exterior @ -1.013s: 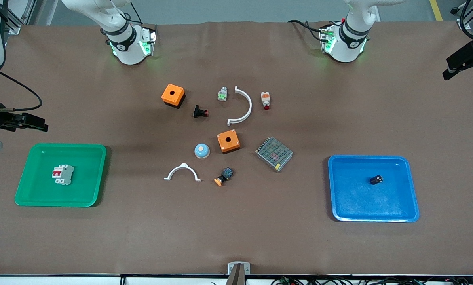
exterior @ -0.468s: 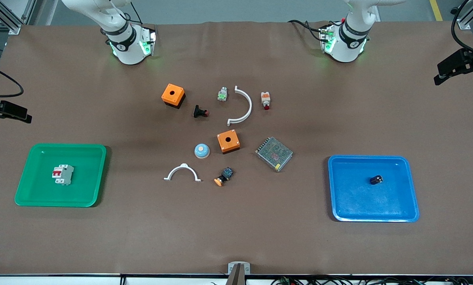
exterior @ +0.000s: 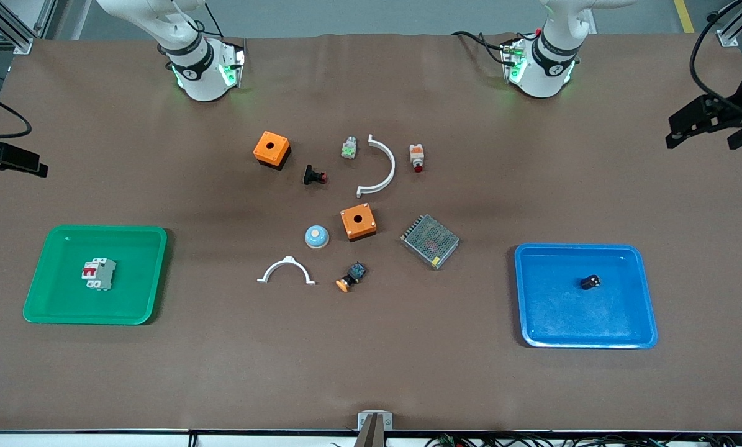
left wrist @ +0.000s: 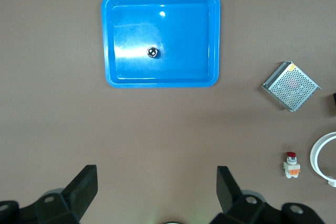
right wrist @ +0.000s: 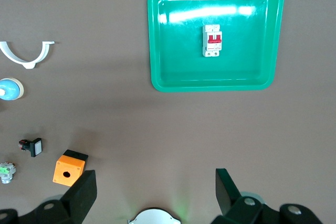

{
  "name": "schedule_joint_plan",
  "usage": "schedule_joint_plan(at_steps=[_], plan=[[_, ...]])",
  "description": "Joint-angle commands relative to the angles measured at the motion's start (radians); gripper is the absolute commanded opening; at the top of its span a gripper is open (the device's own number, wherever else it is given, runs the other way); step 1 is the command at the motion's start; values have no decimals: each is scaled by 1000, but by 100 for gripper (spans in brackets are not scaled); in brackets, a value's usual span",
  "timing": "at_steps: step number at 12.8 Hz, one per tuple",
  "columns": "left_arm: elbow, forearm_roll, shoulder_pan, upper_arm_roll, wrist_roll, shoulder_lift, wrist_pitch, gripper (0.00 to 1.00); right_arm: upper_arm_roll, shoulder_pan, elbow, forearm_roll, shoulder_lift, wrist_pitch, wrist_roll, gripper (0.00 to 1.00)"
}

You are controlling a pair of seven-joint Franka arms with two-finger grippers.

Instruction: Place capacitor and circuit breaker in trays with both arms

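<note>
Both my grippers are up in the air, spread wide, holding nothing. My left gripper [left wrist: 157, 192] hangs over bare table at the left arm's end, its fingers [left wrist: 84, 187] far apart. My right gripper [right wrist: 155, 190] hangs over bare table at the right arm's end, fingers [right wrist: 83, 191] equally wide. The capacitor [exterior: 590, 282] sits in the blue tray [exterior: 535, 310], near its middle. The circuit breaker [exterior: 98, 273] lies in the green tray [exterior: 54, 307], red lever face up. The orange boxes [exterior: 357, 222] and other parts sit mid-table between the trays.
</note>
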Motion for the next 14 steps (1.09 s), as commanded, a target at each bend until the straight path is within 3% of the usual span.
schedule_joint_plan(at_steps=[1, 2, 4, 6, 9, 12, 14], plan=[[-124, 17, 9, -29, -8, -63, 98, 100, 13, -12, 0, -1, -38, -16, 4, 100], [-179, 17, 11, -29, -8, -90, 146, 100, 13, -12, -11, -1, -50, -14, 4, 100], [-191, 17, 6, -29, -6, -100, 151, 100, 52, -70, -29, 3, -65, -14, 7, 100], [-174, 17, 5, -30, -5, -98, 118, 100, 170, -182, -68, 3, -99, -2, 7, 100], [-131, 17, 6, -29, 9, -98, 81, 100, 183, -187, -98, 3, -128, 12, 10, 100], [-103, 17, 11, -27, 12, -91, 73, 100, 186, -187, -250, 3, -234, 119, 38, 100], [-103, 17, 6, -29, 6, -91, 62, 100, 189, -187, -270, 2, -246, 135, 44, 100]])
